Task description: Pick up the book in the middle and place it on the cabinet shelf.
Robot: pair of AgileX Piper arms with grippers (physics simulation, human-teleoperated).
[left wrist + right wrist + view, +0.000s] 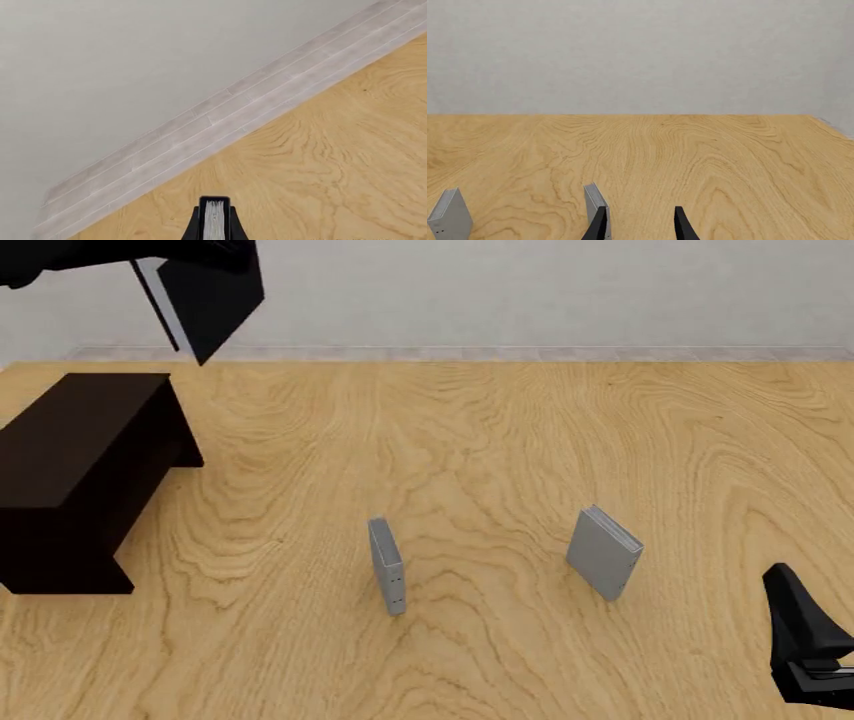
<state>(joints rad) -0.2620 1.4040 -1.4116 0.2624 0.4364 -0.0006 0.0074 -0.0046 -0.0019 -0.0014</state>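
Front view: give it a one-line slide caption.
Left pincer holds the black book aloft above the dark cabinet; two grey books stand on the table.

The cabinet shelf blocks the table's left edge. Two grey books stand upright mid-table, well apart, with bare wood between them and toward the far edge.

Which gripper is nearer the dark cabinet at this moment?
Left. The left gripper, holding the black book, is raised above the cabinet; the right gripper sits low at the table's opposite side.
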